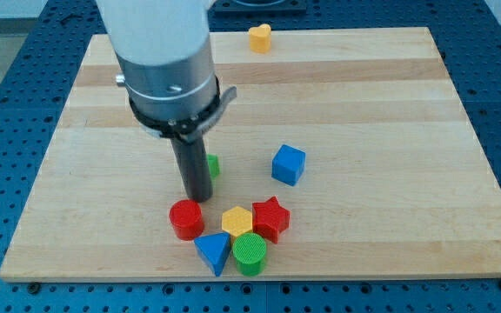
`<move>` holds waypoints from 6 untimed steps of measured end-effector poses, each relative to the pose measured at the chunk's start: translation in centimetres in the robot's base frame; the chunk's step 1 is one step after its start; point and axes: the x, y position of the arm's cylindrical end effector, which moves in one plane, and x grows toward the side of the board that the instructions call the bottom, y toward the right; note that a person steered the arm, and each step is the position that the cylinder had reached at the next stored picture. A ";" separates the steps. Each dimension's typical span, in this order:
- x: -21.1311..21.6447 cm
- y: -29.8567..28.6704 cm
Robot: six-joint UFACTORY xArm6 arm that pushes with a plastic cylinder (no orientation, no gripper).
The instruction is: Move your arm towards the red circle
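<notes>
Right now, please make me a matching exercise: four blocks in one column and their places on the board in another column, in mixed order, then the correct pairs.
Blocks:
1. yellow heart
2. blue cube
3. red circle
4. green circle

Places:
A. just below my tip
B. near the view's top edge of the wooden board
C. nearest the view's bottom, right of the blue triangle
D. alone, up and right of the red star

Pairs: 1-B, 2-D, 3-A, 4-C
</notes>
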 end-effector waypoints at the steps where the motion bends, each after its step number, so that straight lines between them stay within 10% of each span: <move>1: -3.6 0.5; 3: -7.0 -0.9; 6: 5.9 -4.9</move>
